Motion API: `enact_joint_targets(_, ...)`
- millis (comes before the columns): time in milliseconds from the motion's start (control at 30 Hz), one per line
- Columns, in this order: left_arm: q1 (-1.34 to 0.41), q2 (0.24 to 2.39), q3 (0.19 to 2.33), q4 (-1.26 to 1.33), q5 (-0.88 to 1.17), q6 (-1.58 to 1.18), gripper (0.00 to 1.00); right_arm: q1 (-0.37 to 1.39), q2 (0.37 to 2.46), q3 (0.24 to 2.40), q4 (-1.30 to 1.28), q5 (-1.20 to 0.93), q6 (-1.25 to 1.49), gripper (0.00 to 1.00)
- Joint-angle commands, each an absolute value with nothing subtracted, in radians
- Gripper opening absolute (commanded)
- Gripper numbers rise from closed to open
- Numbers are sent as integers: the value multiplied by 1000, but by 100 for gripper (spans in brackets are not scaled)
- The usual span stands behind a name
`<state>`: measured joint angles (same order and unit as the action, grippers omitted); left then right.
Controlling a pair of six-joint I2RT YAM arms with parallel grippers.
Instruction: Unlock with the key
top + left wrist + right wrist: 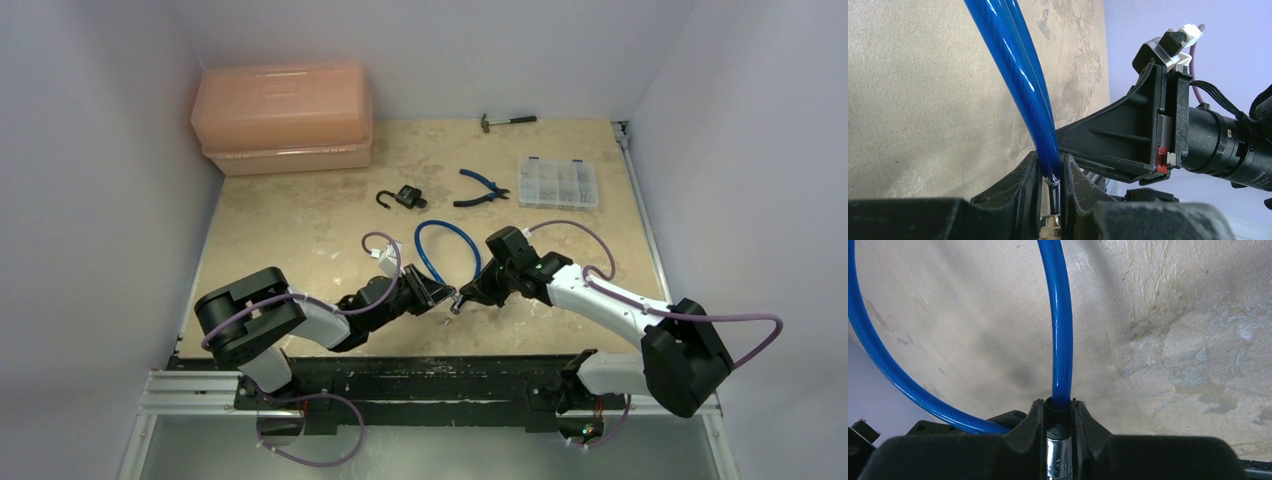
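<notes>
A blue cable [442, 223] loops over the table between my two grippers. My left gripper [438, 297] [1050, 162] is shut on the cable's thin metal pin end [1053, 192], with the blue cable [1018, 65] running up out of the jaws. My right gripper [472, 295] [1058, 405] is shut on the cable's other end, a black collar and chrome barrel [1058, 460], above which the blue cable [1060, 315] rises. The two gripped ends sit close together, and a metal tip [457, 305] shows between them. The key seems to lie on the table just in front of the gripped ends.
A small black padlock [408, 197] with an open shackle lies farther back, beside blue-handled pliers [482, 187]. A clear parts box [558, 183] and a hammer [508, 121] are at the back right. An orange toolbox [283, 118] stands at the back left.
</notes>
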<state>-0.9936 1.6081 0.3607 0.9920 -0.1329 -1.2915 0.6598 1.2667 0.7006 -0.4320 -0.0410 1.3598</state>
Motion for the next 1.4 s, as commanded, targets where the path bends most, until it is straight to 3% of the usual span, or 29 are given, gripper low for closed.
enact_joint_targets(0,-983,1599,347,1070,-141,-1312,0,663,1247,713,-381,-53,1342,0)
enact_joint_targets(667,-962,1528,302,1039,-206,-1335,0,664,1247,735,-414,47,1244,0)
enact_joint_targets(1000,-937,1350,260,839,-254,-1285,0,662,1221,746,-470,117,1222,0)
enact_joint_targets(1367,-886,1023,193,450,-371,-1236,0,640,1207,747,-526,261,1186,0)
